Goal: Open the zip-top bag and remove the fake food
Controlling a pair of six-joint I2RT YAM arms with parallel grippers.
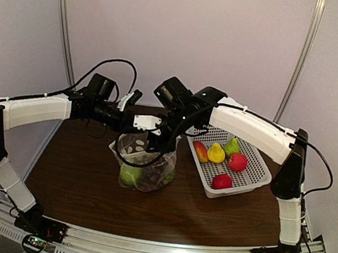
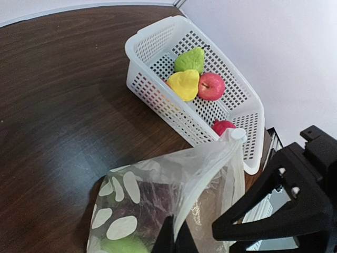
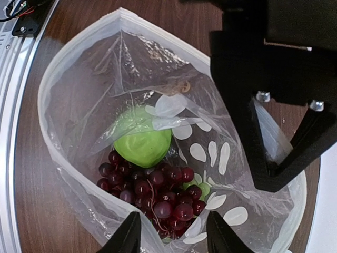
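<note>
Step in hand: removal of contents, with the zip-top bag (image 3: 79,105) already open and standing on the table (image 2: 63,105) just beside the white basket (image 2: 158,92). The left gripper (image 2: 176,237) is clenched on the bag's rim and holds the mouth up and wide. The right gripper (image 3: 174,234) is released, its fingers spread, and hangs directly above the opening. The fake food (image 3: 152,176) in the bag comprises a green round fruit (image 3: 142,145), a dark purple grape bunch (image 3: 158,197) touching it and another green piece partly hidden behind the grapes. Several pieces already lie in the basket, so the task appears past its midpoint. The next move probably calls for lowering the right gripper straight through the mouth, clear of the film, and closing on one piece.
</note>
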